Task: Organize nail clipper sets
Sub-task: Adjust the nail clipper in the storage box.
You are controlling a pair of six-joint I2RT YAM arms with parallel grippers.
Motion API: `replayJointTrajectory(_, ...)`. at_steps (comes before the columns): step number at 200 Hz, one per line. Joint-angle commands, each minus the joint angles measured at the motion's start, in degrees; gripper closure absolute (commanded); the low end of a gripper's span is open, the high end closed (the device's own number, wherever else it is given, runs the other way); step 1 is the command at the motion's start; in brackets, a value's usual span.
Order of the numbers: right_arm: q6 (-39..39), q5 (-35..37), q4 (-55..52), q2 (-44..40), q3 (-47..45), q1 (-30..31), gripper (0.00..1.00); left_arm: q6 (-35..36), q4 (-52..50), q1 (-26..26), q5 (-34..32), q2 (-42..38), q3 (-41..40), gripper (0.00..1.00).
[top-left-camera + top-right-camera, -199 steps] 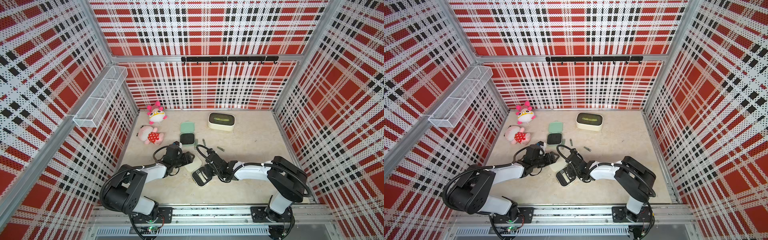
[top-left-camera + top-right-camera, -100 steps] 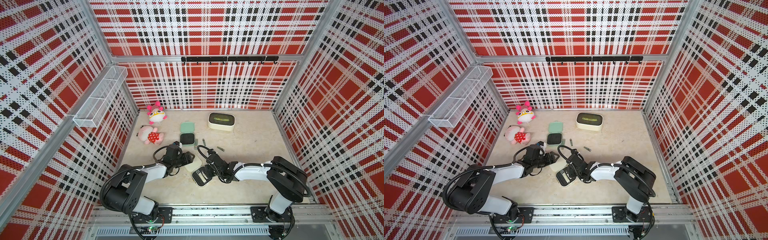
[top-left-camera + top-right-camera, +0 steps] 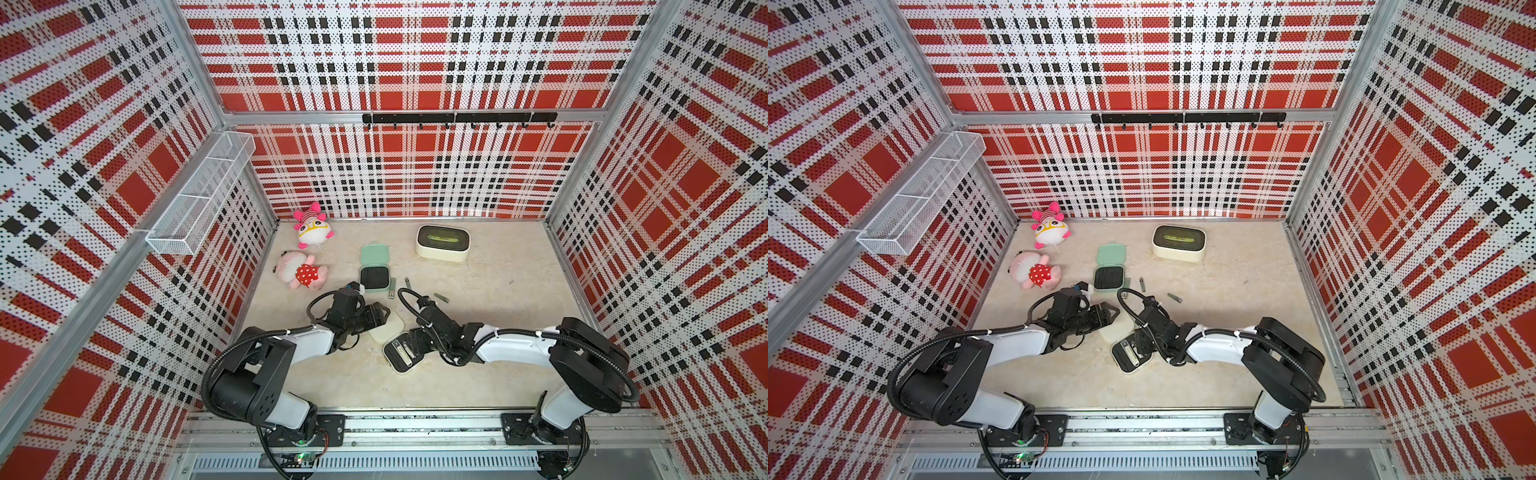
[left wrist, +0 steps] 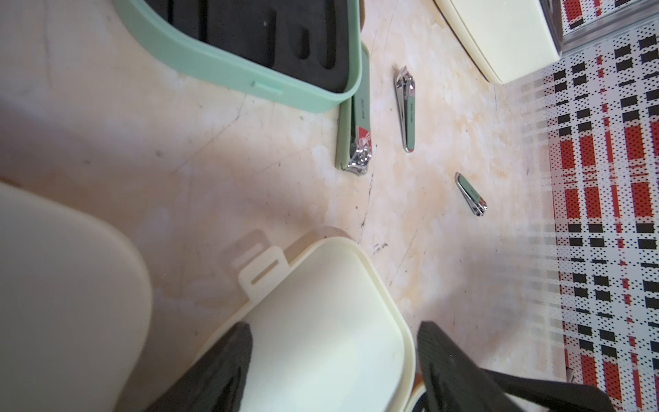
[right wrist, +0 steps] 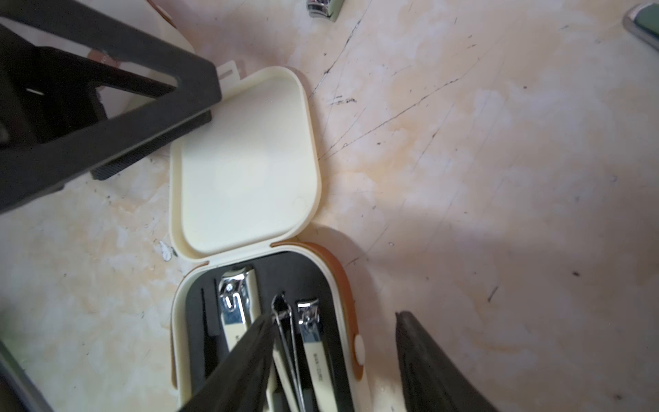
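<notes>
1. Cream case [image 3: 398, 356] lies open on the bench [image 3: 498, 332], near the front, between the two arms. Its lid [image 5: 246, 160] is flat, inner face up, hinged to the base [image 5: 179, 321].
2. The base's black insert [image 5: 285, 269] holds a wide clipper [image 5: 237, 303], a narrow clipper [image 5: 312, 328] and a thin pointed tool [image 5: 285, 331] between them.
3. Right hand [image 5: 335, 321] is over the base, fingers spread and released. One finger overlaps the insert; the other stands outside the case wall.
4. Left hand [image 3: 380, 316] is at the lid's end by the latch tab [image 4: 264, 274], fingers astride the lid. Cannot tell whether it is clenched on the lid or only around it.
5. Mint green case [image 3: 375, 270] lies open farther back, black slotted insert facing up.
6. Three loose clippers are on the bench: one [image 4: 354, 139] touching the green case's side, a second [image 4: 406, 110] just beside it, a third [image 4: 470, 194] apart.
7. Cream box [image 3: 442, 249] with a dark window sits at the back. Two pink plush toys [image 3: 311, 228] lie near the back corner on the left arm's side.
</notes>
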Motion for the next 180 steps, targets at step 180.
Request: replayJointTrajectory(180, -1.2, -6.06, 3.03, 3.56, -1.67, -0.29, 0.57, 0.53, -4.46, 0.03, -0.8, 1.57, -0.71, 0.22)
